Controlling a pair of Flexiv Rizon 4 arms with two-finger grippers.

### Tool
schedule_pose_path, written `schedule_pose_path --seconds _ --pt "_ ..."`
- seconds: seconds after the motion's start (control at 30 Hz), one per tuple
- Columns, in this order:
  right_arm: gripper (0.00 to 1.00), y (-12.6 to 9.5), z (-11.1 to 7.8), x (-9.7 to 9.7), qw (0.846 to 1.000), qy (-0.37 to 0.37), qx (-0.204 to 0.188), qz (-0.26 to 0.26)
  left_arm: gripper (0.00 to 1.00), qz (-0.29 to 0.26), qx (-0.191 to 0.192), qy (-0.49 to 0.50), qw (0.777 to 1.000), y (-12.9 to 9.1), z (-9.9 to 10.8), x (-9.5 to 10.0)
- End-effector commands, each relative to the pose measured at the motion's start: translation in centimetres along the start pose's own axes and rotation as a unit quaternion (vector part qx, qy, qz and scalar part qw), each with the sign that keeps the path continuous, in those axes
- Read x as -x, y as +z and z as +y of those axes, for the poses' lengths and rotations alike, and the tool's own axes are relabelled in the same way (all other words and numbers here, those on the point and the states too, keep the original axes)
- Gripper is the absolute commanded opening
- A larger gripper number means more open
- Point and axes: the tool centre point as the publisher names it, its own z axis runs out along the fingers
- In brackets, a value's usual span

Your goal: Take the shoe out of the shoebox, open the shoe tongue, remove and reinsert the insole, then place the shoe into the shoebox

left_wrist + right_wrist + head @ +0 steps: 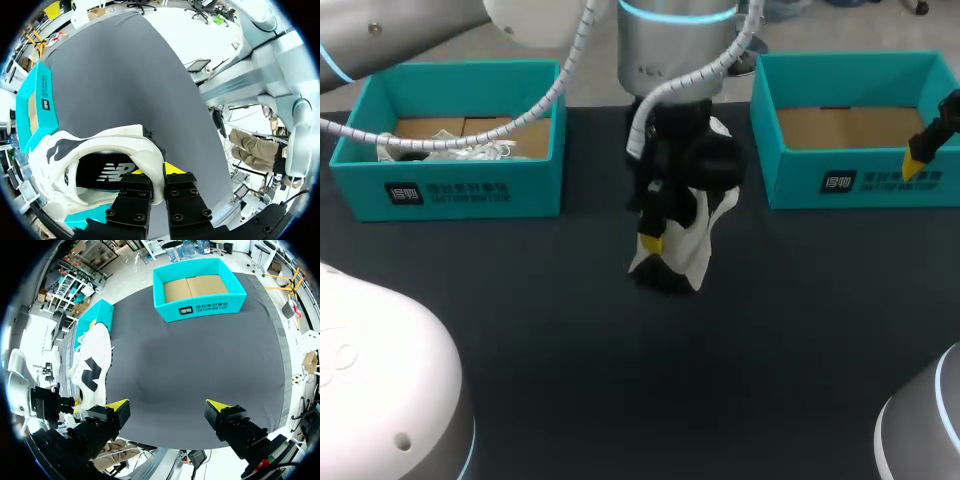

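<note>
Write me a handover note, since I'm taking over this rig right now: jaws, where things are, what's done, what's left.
Left jaws: shut on the shoe at its heel collar, holding it about level mid-table.
Right jaws: open, holding nothing, off to the right and apart from the shoe.
Boxes: left shoebox and right shoebox are at the back.
Done: shoe is out.
Left: apparently opening the tongue, taking the insole out and putting it back, then reboxing.

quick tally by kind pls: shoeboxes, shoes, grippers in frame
Teal shoeboxes: 2
White shoes: 2
Grippers: 2, left and right
Total: 6
</note>
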Motion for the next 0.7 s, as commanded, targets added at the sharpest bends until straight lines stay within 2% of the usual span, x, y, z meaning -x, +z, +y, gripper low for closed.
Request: schedule_pose_path --seconds 0.03,0.07,0.23,0.4,0.6,0.67,0.7 --pt "1.0 0.0 0.3 -0.1 1.0 0.0 -0.003 -0.002 0.0 0.082 0.008 0.148 0.986 -2.2 5.2 1.0" --pt "1.0 0.0 0.3 -0.1 1.0 0.0 -0.003 -0.002 0.0 0.08 0.015 0.153 0.985 -2.5 5.8 1.2" --pt "1.0 0.0 0.3 -0.1 1.0 0.0 -0.003 -0.002 0.0 0.089 0.054 0.209 0.972 -4.0 11.7 1.9" --pt "1.0 0.0 0.3 -0.1 1.0 0.0 -0.003 -0.002 0.0 0.101 0.096 0.242 0.96 -4.6 16.9 2.4" --pt "1.0 0.0 0.3 -0.1 1.0 0.0 -0.003 -0.002 0.0 0.081 0.083 0.236 0.965 -5.1 23.1 3.0" --pt "1.0 0.0 0.3 -0.1 1.0 0.0 -0.003 -0.002 0.0 0.068 0.042 0.223 0.972 -5.3 25.3 3.3" --pt "1.0 0.0 0.3 -0.1 1.0 0.0 -0.003 -0.002 0.0 0.068 0.042 0.223 0.972 -5.3 25.3 3.3"
